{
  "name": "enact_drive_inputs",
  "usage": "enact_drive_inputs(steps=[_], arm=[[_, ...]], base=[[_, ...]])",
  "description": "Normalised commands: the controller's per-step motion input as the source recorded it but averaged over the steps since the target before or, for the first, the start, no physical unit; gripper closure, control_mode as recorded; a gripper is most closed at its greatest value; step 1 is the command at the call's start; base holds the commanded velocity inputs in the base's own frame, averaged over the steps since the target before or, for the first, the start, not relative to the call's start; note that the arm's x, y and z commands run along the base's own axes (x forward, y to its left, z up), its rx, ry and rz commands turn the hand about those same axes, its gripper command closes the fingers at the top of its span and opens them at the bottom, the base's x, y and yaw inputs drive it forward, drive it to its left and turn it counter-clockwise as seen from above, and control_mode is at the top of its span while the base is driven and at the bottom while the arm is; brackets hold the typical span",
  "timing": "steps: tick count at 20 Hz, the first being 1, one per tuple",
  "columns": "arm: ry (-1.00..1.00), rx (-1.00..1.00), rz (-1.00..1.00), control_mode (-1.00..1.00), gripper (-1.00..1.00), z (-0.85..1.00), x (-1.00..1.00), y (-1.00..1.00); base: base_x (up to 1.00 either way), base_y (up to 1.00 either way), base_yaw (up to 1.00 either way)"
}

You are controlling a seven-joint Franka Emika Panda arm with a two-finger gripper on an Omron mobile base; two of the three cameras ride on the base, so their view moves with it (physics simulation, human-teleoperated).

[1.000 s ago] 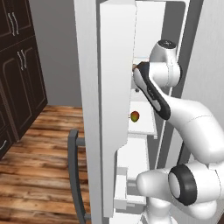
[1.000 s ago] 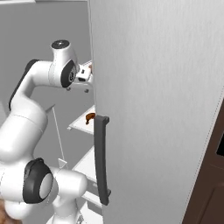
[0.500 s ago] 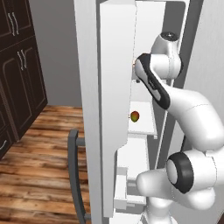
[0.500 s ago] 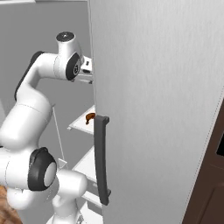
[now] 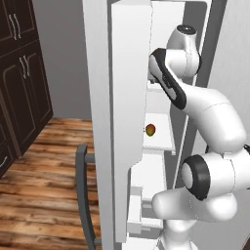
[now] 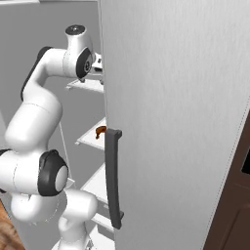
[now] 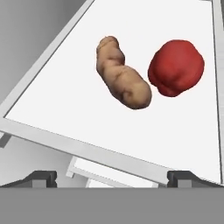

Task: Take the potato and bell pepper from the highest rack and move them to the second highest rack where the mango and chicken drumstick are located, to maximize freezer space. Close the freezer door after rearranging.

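The jaws (image 7: 111, 177) are spread wide and hold nothing, above the top rack (image 7: 52, 105) where the potato (image 7: 122, 81) and pepper (image 7: 176, 68) lie side by side, so next it must reach down for 1.

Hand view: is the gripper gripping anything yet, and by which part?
Nothing is held. The gripper is open and short of the shelf; the potato and the bell pepper lie on it, untouched.

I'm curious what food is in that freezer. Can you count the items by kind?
Potato: 1
Bell pepper: 1
Mango: 1
Chicken drumstick: 1
Total: 4
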Motion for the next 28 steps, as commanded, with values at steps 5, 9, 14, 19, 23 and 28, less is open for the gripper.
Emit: enact_drive_inputs(steps=[5,9,14,19,23,28], arm=[[0.00,0.00,0.00,-1.00,-1.00,-0.11,0.35,0.00],[0.00,-0.05,0.00,-1.00,-1.00,-0.33,0.40,0.00],[0.00,-0.02,0.03,-1.00,-1.00,-0.14,0.35,-0.08],[0.04,0.00,0.03,-1.00,-1.00,0.00,0.32,-0.16],[0.16,0.00,0.02,-1.00,-1.00,0.00,0.33,-0.09],[0.19,0.00,0.05,-1.00,-1.00,0.00,0.50,0.00]], base=[[0.00,0.00,0.00],[0.00,0.00,0.00],[0.00,0.00,0.00],[0.00,0.00,0.00],[0.00,0.00,0.00],[0.00,0.00,0.00]])
